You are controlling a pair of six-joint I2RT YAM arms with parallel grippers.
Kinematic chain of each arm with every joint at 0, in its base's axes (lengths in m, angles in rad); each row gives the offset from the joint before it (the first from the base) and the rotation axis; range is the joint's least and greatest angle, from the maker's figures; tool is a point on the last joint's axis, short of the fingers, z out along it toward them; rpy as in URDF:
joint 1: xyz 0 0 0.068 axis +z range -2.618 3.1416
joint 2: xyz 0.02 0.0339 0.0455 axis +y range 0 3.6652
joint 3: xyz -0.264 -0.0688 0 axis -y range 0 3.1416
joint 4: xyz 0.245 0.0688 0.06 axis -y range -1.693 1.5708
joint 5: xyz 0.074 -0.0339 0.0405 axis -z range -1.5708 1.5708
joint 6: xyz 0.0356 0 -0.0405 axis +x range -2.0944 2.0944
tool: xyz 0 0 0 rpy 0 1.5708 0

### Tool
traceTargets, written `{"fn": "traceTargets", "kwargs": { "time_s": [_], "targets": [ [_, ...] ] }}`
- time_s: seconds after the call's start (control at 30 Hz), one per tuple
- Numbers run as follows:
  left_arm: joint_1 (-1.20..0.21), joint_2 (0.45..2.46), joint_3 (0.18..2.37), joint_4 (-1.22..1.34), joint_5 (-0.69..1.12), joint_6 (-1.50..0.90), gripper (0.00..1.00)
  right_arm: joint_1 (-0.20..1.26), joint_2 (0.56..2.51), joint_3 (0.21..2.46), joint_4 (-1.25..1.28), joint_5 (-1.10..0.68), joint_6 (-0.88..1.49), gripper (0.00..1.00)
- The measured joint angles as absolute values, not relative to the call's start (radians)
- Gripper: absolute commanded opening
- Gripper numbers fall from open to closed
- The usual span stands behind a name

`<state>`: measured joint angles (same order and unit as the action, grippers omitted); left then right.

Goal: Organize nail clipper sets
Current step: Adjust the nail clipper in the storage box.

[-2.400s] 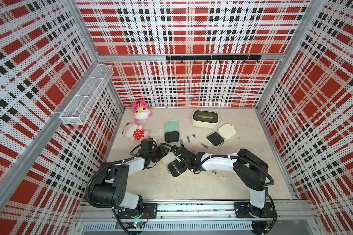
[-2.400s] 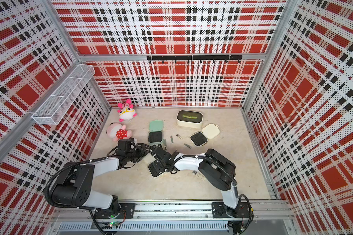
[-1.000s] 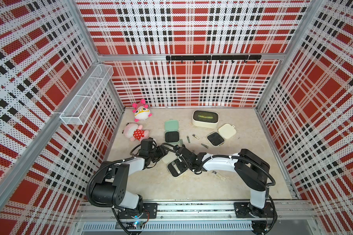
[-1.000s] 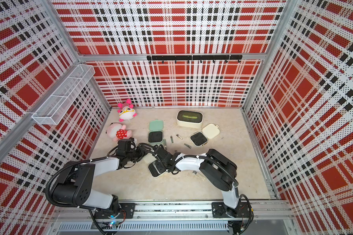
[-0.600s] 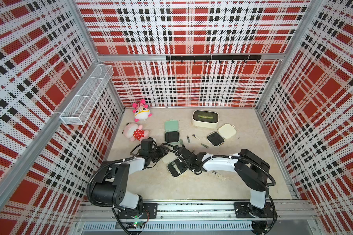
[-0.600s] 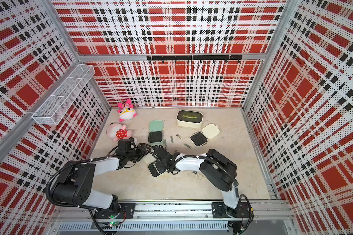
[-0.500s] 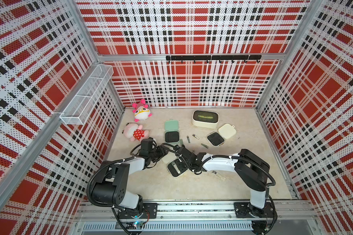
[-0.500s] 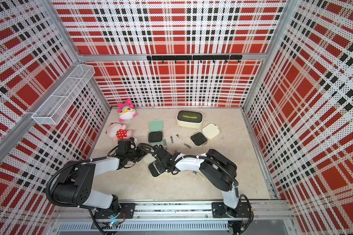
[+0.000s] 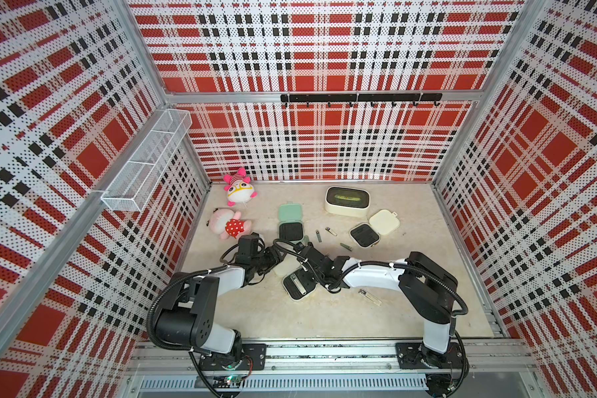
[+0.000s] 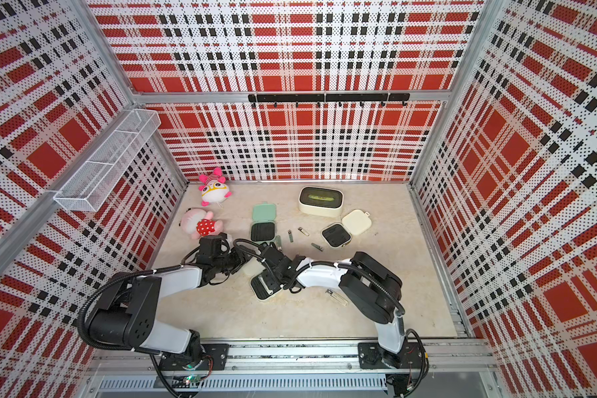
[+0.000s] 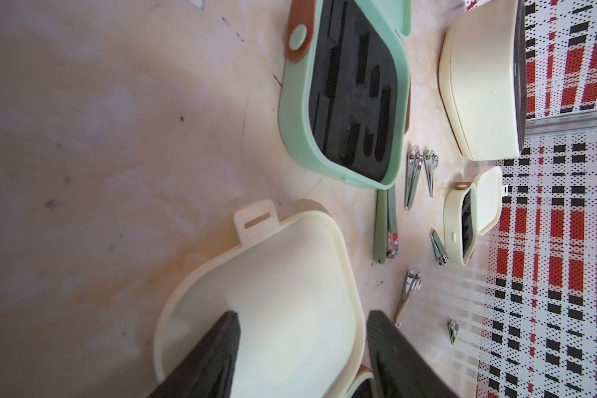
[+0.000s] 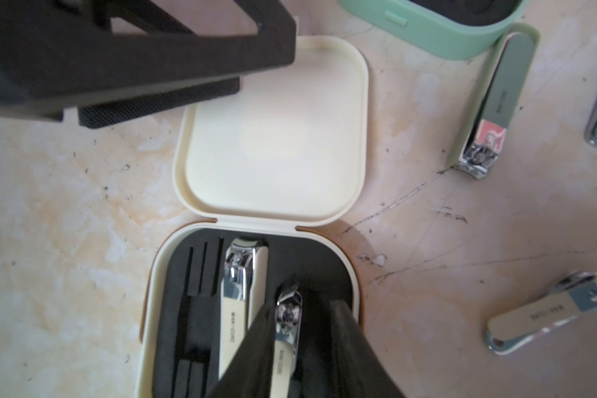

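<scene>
the right gripper (image 12: 300, 310) has widened its jaws around a small cream-handled silver nail clipper (image 12: 286, 344) over the black insert (image 12: 200, 324) of the open cream rounded-square case (image 12: 156, 286), grip uncertain, its length and head pointing at the lid (image 12: 273, 138), whose rim the left gripper (image 11: 302, 315) straddles half-open.

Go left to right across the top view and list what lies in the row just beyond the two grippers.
pink plush in a red spotted dress → open mint green case → dark slim clipper → small silver clipper → open cream case
</scene>
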<state>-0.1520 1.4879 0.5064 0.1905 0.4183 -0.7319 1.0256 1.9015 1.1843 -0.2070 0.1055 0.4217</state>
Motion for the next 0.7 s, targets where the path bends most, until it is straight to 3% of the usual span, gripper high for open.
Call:
{"fn": "traceTargets", "kwargs": {
  "time_s": [0.3, 0.7],
  "targets": [
    [-0.153, 1.490, 0.506, 0.193, 0.419, -0.732, 0.64, 1.000, 1.890, 1.184, -0.194, 0.055, 0.437, 0.22],
    [-0.155, 1.494, 0.507, 0.199, 0.421, -0.731, 0.64, 0.997, 1.890, 1.161, -0.179, 0.018, 0.448, 0.27]
  ]
}}
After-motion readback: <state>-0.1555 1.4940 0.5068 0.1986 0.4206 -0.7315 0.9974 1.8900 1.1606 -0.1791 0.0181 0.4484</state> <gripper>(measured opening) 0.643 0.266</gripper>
